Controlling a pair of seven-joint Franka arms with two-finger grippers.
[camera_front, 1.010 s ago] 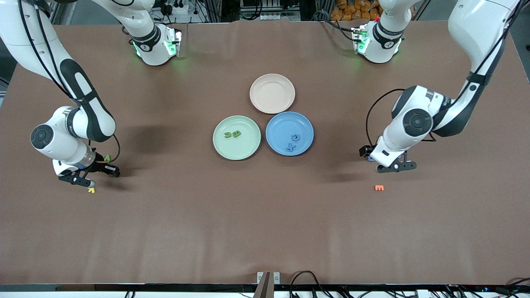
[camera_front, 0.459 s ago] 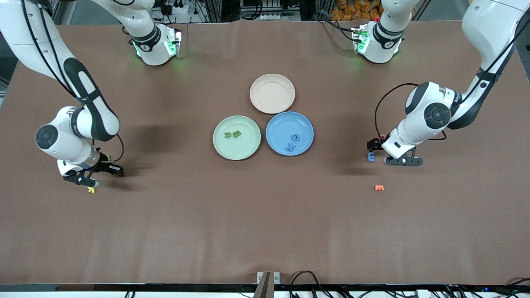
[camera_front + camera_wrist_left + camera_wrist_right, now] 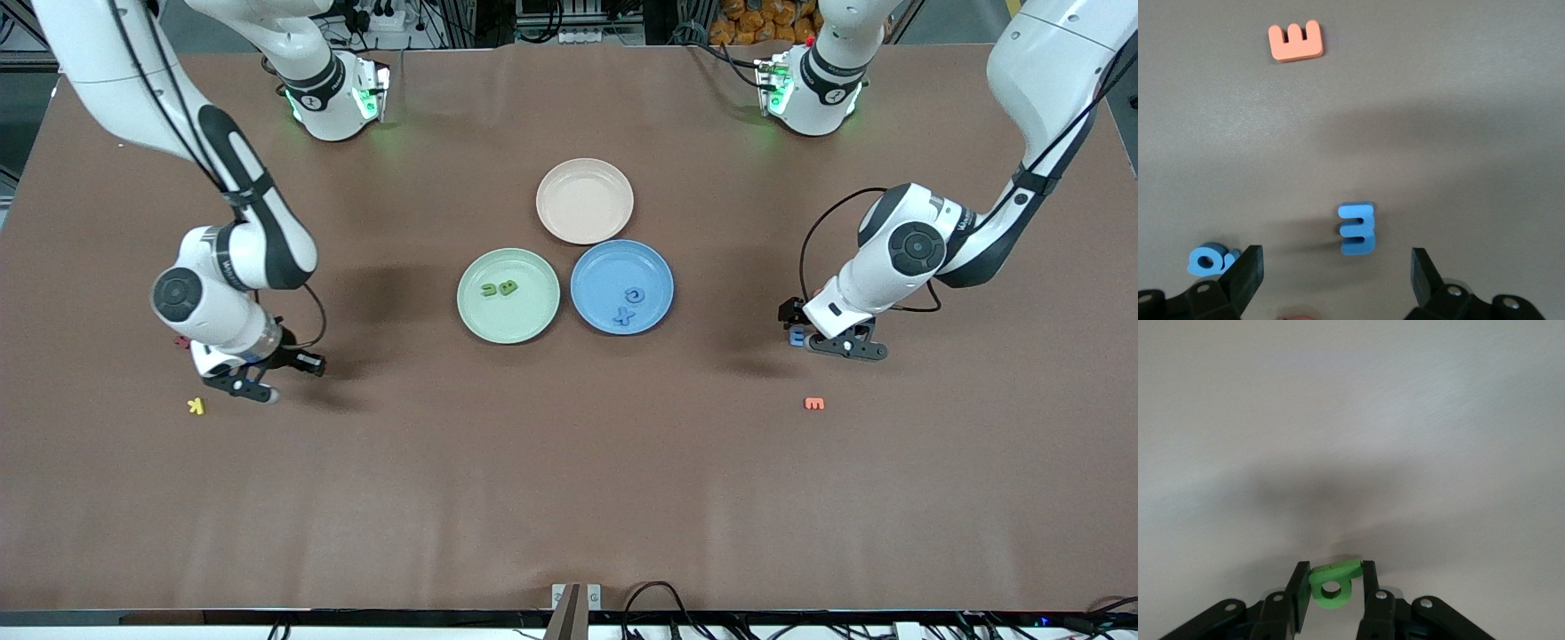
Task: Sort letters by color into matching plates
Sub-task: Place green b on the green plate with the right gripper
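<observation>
Right hand [image 3: 1332,595] w/ green letter [image 3: 1333,583] moved off yellow K [image 3: 196,406], left hand [image 3: 1335,280] wide over blue E [image 3: 1357,229].

A broad brown table [image 3: 569,480] fills nearly the whole front view, its matte covering softly shadowed under even overhead light. Past its top edge sit tangled cables [image 3: 551,22] and an orange heap [image 3: 756,20]. More cables [image 3: 658,613] run along the bottom edge.

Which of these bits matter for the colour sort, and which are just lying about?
Job: green plate with two green letters; blue plate with two blue letters; green letter held by right gripper; blue E; blue letter.
Lying about: beige plate; orange E; yellow K.
</observation>
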